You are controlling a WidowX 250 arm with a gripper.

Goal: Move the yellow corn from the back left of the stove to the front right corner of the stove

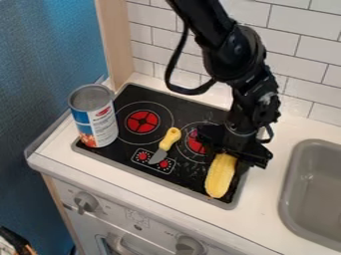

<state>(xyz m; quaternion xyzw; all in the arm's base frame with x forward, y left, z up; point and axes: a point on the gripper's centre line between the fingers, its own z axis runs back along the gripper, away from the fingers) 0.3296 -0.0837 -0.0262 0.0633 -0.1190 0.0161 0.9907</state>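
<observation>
Your gripper [238, 150] sits at the far end of the toy corn [220, 177], which runs near-to-far; whether it grips, you cannot tell.

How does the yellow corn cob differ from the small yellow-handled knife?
The yellow corn cob is thick and rounded; the small yellow-handled knife is slimmer, with a grey blade. The cob's upper end is at the black gripper; the knife lies apart from it. Both are elongated.

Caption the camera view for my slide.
Pincer at a yellow corn cob on the stovetop, knife and can nearby.
</observation>
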